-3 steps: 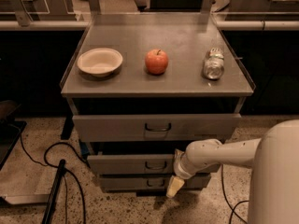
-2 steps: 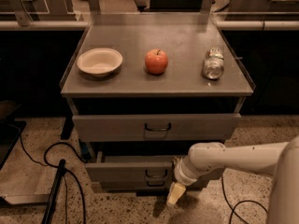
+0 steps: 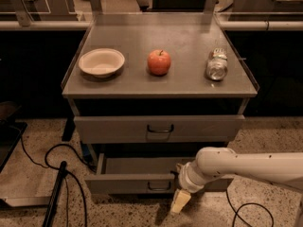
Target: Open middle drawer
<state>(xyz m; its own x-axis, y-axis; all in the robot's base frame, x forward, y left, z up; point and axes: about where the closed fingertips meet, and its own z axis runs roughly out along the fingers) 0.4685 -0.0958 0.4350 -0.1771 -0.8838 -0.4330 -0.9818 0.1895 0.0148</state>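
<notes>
gripper: pale cream matte wedge, pointing down at the floor, low in view. Cannot tell whether it is released or clenched. Nothing seen in its grasp.
arm: smooth white rounded tube, coming in from the right to a ribbed collar just above the gripper. Its far end is cut off by the frame edge.
middle drawer: just up and left of the gripper. Grey metal with a low flat front. It stands out from the cabinet, with an open tray and thin side walls showing behind the front. The right end of the front is hidden behind the arm's collar.
handle: small dark loop at the centre of the front, just left of the gripper and apart from it.
top drawer: above the gripper. Taller grey front with a larger dark loop, shut flush.
cabinet top: well above the gripper. Dull grey sheet metal with a raised rim.
bowl: far up-left. Shallow, round, off-white, matte.
apple: straight up, slightly left. Red, glossy, stem up.
can: up-right. Silver, lying on its side, label unreadable.
floor: speckled terrazzo under the gripper and around it.
cables: black loops, left of the gripper. Their ends run out of view.
under the middle drawer: hidden by its front, not made out.
</notes>
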